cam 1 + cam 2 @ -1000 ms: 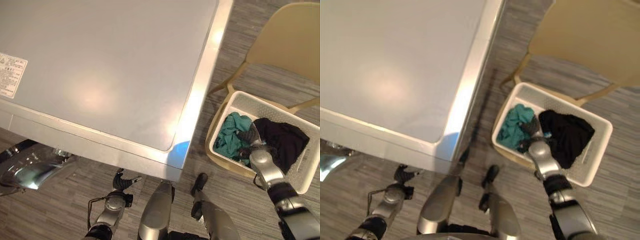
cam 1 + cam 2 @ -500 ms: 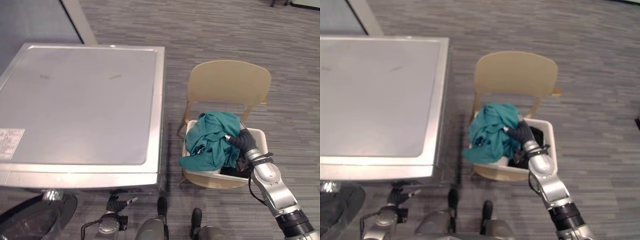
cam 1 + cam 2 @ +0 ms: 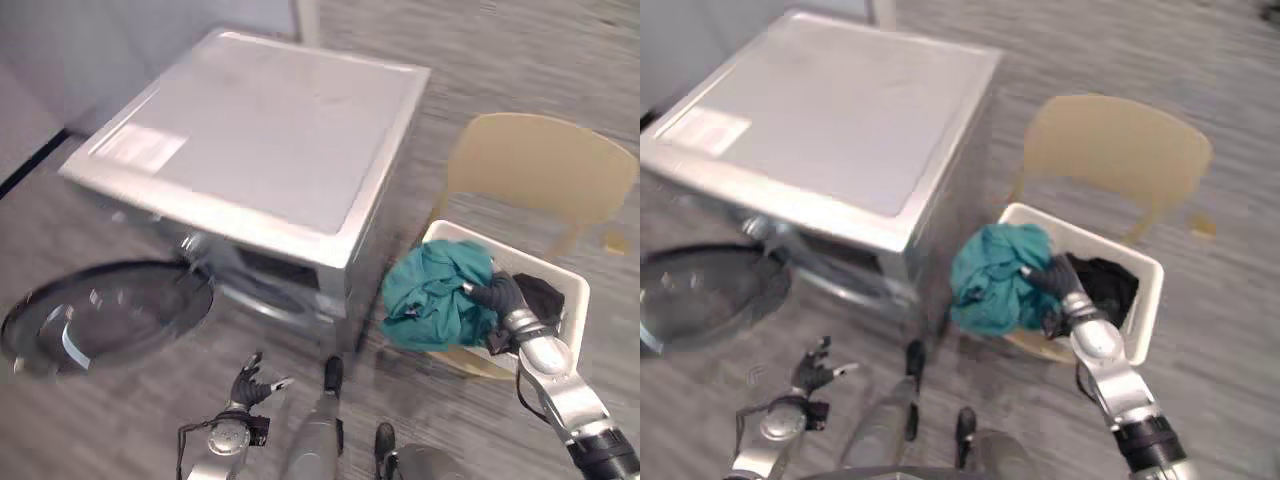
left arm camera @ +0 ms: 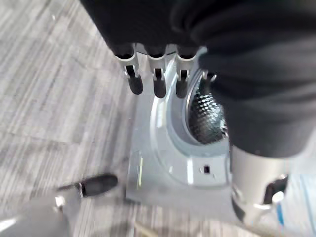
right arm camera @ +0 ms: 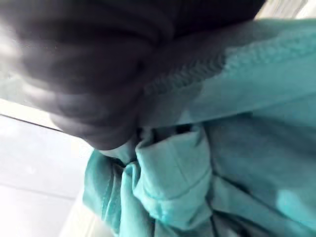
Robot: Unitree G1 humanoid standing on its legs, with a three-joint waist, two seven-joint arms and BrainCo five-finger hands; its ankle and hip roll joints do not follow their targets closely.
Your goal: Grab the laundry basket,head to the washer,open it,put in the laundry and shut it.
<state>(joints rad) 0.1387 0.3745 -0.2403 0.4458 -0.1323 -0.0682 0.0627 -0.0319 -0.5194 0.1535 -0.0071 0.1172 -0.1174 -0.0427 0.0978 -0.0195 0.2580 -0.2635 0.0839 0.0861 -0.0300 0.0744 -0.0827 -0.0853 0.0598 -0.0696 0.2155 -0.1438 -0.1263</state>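
The crumpled teal cloth garment (image 3: 437, 295) bulged above the rim of the white plastic laundry basket (image 3: 566, 284), hanging over the basket's side nearest the washer, much as it had half a second earlier; a second earlier it lay low inside the basket. The right robot hand (image 3: 497, 297) was pressed into the garment's far side from the washer, fingers curled into the cloth. A black garment (image 3: 543, 297) lay in the basket just beyond that hand. The basket sat on the seat of the tan plastic chair (image 3: 540, 165), which stood beside the silver-grey front-loading washer (image 3: 270, 130).

The whole view had swung since the earlier frames, so the washer's front now showed: its round glass door (image 3: 105, 315) stood swung wide open, away from the basket. The left robot hand (image 3: 250, 378) hung low in front of the washer, fingers spread and holding nothing; its wrist view looked past straight fingers (image 4: 159, 85) at the washer's open drum (image 4: 205, 111).
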